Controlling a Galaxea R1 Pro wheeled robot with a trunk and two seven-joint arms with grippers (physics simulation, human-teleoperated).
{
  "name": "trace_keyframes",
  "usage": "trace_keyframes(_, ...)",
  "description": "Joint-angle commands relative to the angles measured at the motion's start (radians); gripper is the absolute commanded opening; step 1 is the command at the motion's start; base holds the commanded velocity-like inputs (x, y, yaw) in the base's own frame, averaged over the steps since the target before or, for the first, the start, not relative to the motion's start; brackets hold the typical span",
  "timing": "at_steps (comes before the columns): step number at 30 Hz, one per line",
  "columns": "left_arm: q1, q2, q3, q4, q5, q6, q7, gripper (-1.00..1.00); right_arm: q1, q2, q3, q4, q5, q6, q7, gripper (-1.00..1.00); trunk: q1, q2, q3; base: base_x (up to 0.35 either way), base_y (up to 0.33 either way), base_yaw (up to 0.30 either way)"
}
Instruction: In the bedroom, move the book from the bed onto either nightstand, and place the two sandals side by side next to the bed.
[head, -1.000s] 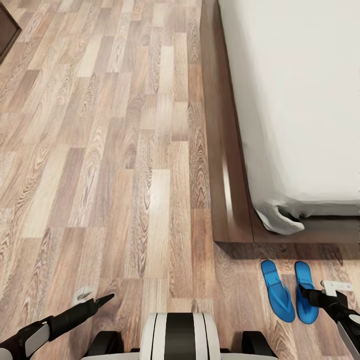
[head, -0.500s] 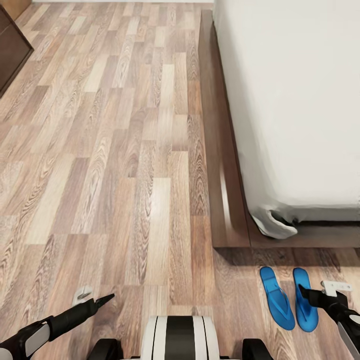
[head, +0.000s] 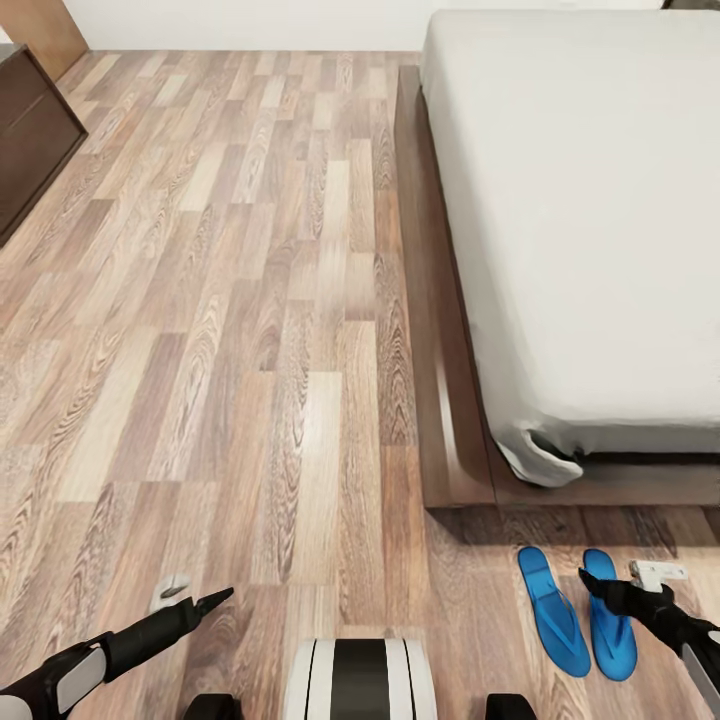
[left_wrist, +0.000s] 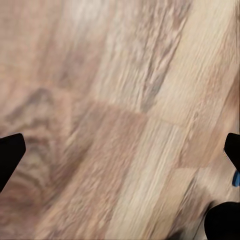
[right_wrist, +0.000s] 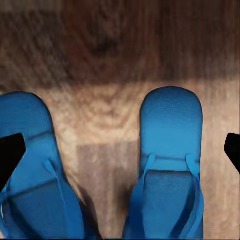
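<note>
Head view: wide scene w/ bed (head: 580, 200), plank floor (head: 250, 330), both arms, sandals (head: 577, 612); a dark wood cabinet (head: 30, 130) sits far fwd-left, well apart from both grippers.
Bed: pale grey-white mattress on dark brown platform frame (head: 440, 400); mattress corner rumpled at the near end, ahead of the right gripper (head: 600, 590).
Sandals, head view: two bright blue flip-flops, side by side on floor, heels toward the bed's foot-end frame, near it but apart. Right gripper hangs over the outer one; inner one lies just to that gripper's left.
Sandals, right wrist view: close-up not given by head cam. Rounded heels, thin blue Y-straps, flat soles; left-hand sandal (right_wrist: 35, 175) and right-hand sandal (right_wrist: 170, 170) w/ a strip of floor between, not touching. Frame's shadow falls across floor just past the heels.
Right gripper state: fingertips (right_wrist: 10, 150) at opposite edges of the wrist pic, spread wide, nothing between them but sandals below; released.
Left wrist view: blurred floor planks; small blue speck at one edge, too small to tell.
Left gripper (head: 205, 603): low over bare floor, well left of sandals; fingertips (left_wrist: 10, 150) far apart in wrist pic, released, empty.
</note>
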Motion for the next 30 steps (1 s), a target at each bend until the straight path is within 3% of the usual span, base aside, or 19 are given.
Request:
trace_keyframes(1,0.0,0.0,-0.005,-0.001,0.01,0.01,-0.003,1.0,0.0,-0.001,-0.004,-0.001,-0.041,0.019,0.088,1.0,-0.001,0.0,0.003,0.0,0.0,0.0)
trace_keyframes(3,0.0,-0.001,-0.006,-0.001,0.01,0.009,-0.003,1.0,0.0,-0.003,-0.006,0.025,-0.109,0.059,0.297,1.0,-0.001,0.001,0.011,0.0,0.0,0.0)
trace_keyframes(4,0.0,-0.002,-0.006,-0.001,0.01,0.009,-0.004,1.0,0.0,-0.004,-0.006,0.06,-0.123,0.071,0.366,1.0,-0.002,0.001,0.015,0.0,0.0,0.0)
trace_keyframes(6,0.0,-0.007,-0.006,-0.001,0.009,0.009,-0.003,1.0,0.0,-0.005,-0.007,0.146,-0.136,0.082,0.453,1.0,-0.003,0.001,0.023,0.0,0.0,0.0)
trace_keyframes(11,0.0,-0.012,-0.008,0.01,0.009,0.008,-0.008,1.0,0.0,-0.005,-0.01,0.381,-0.15,0.084,0.587,1.0,-0.005,0.002,0.042,0.0,0.0,0.0)
trace_keyframes(15,0.003,-0.014,-0.008,0.056,0.008,-0.002,-0.013,1.0,0.0,-0.004,-0.008,0.459,-0.152,0.084,0.619,1.0,-0.007,0.003,0.058,0.0,0.0,0.0)
trace_keyframes(17,0.004,-0.028,-0.008,0.073,0.008,-0.013,-0.015,1.0,0.0,-0.004,-0.007,0.489,-0.153,0.082,0.624,1.0,-0.008,0.004,0.065,0.0,0.0,0.0)
trace_keyframes(23,0.005,-0.068,-0.008,0.106,0.007,-0.043,-0.011,1.0,0.0,-0.003,-0.009,0.503,-0.152,0.051,0.618,1.0,-0.01,0.005,0.089,0.0,0.0,0.0)
trace_keyframes(30,0.005,-0.077,-0.008,0.12,0.007,-0.049,-0.01,1.0,0.0,-0.003,-0.009,0.505,-0.152,0.038,0.618,1.0,-0.014,0.007,0.116,0.0,0.0,0.0)
